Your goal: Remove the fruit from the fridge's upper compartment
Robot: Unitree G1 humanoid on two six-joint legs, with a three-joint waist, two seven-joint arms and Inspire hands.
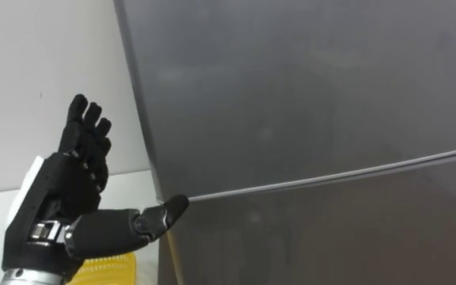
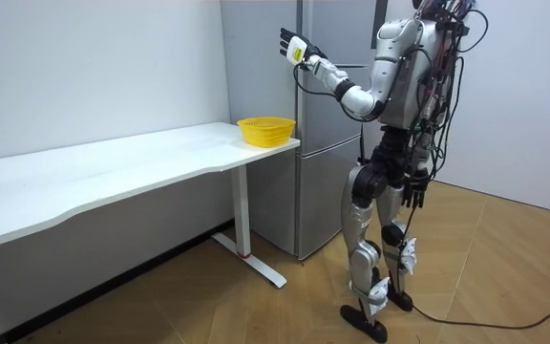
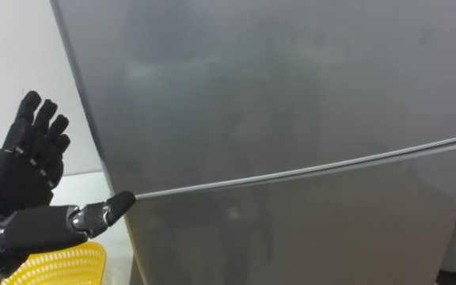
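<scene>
Now | left eye view: left hand raised, fingers straight, holding nothing, thumb tip at the fridge edge by the door seam; upper door shut | right eye view: yellow basket beside that edge | room view: robot faces the fridge, bare floor behind; right hand hangs low, open.

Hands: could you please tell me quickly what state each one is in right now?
Left hand: open, holding nothing, thumb reaching to the fridge door seam.
Right hand: hangs at the robot's side; open.
</scene>
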